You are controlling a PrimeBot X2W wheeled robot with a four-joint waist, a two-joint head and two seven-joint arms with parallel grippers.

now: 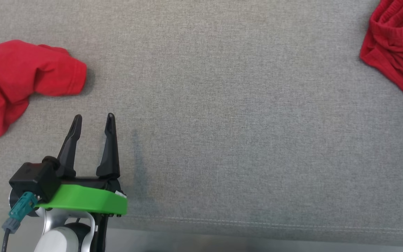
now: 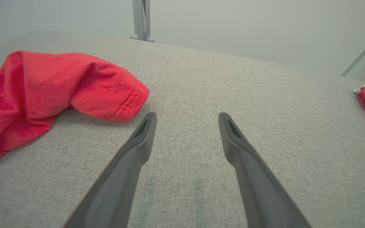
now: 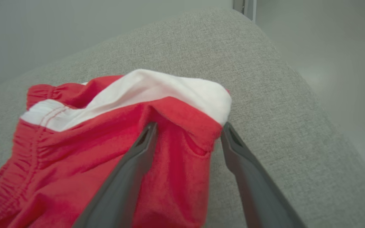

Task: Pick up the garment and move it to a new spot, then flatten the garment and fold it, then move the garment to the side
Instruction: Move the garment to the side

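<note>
Head view: my left gripper (image 1: 94, 117) stands open above the grey surface (image 1: 222, 105). The garment (image 1: 395, 45) lies bunched at far right.

Left wrist view: fingers apart, empty, with another red cloth (image 2: 43, 88) near the left fingertip.

Right wrist view: my right gripper (image 3: 189, 126) stands open, a fold of the garment between its fingers.

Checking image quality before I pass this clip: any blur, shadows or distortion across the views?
Head view: even soft light, the left tool casting a faint shadow on the grey cushion. Left wrist view: weave sharp, cushion edge bowed, likely the wide lens. Right wrist view: red-and-white garment slightly soft, background hazy.
</note>
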